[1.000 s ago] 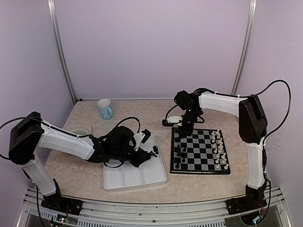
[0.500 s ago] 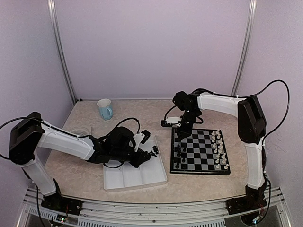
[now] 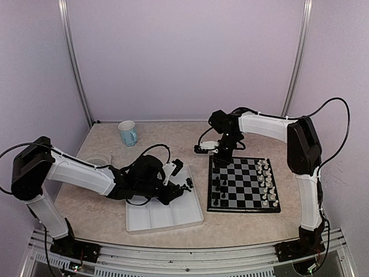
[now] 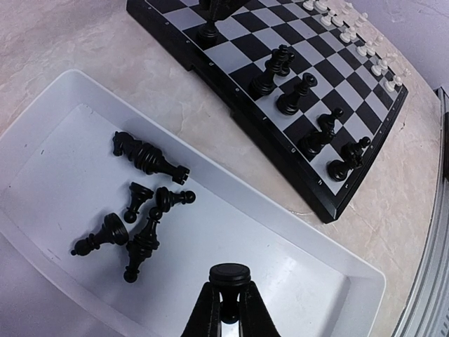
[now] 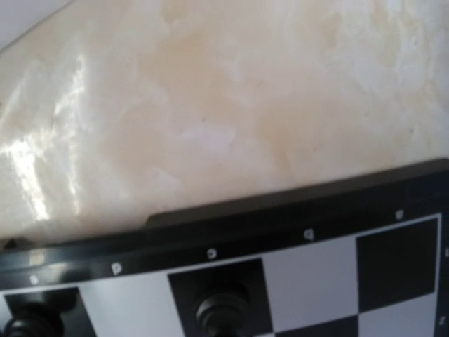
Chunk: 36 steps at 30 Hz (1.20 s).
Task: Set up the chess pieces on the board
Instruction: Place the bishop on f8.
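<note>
- Top view: my left gripper (image 3: 183,186) sits over the white tray (image 3: 167,222) at lower centre. My right gripper (image 3: 222,153) hangs at the upper-left corner of the board (image 3: 245,186), and I cannot tell how its claw stands.
- Left wrist view: the claw is clamped on one black piece (image 4: 230,272) at bottom centre. Loose chess pieces (image 4: 144,203) lie in the tray at left, and others stand on the board at upper right.
- Right wrist view: the board's border crosses the lower frame, and no fingers show.
</note>
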{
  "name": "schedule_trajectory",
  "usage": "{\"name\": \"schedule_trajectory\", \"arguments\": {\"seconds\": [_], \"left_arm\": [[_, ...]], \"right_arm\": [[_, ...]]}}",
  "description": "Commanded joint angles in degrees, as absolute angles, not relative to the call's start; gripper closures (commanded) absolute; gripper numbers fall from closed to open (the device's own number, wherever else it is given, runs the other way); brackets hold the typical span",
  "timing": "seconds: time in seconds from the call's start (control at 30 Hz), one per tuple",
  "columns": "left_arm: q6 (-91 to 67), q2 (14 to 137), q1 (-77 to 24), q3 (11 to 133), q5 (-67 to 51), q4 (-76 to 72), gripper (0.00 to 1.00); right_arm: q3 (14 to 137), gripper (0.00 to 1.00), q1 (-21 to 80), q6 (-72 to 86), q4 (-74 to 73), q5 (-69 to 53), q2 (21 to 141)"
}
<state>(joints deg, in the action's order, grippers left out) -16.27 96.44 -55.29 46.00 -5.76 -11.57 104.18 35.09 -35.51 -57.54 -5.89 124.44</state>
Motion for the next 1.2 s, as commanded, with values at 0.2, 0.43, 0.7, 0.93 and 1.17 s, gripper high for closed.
{"name": "schedule_trajectory", "arguments": {"seconds": [0.2,0.43,0.7,0.93,1.17], "left_arm": [[-16.3,97.4,-54.9,45.6,-5.7,-12.8,0.99],[-15.9,97.4,-54.8,46.3,-6.0,-12.3,0.99],[-16.0,97.1,-54.8,47.2,-6.2,-11.8,0.99],[-15.8,94.6,-53.9,48.9,-13.7,-10.9,0.98],[-15.6,94.6,-50.4,54.3,-31.5,-4.5,0.91]], "right_arm": [[105.7,0.83,35.7,-35.3,-58.8,-6.8,126.1],[106.0,0.79,35.7,-35.3,-58.9,-8.4,124.3],[106.4,0.61,35.5,-34.3,-58.4,-7.8,123.0],[101.9,0.58,33.7,-40.7,-53.9,-20.2,110.9],[83.2,0.66,38.9,-54.2,-47.8,-28.9,94.1]]}}
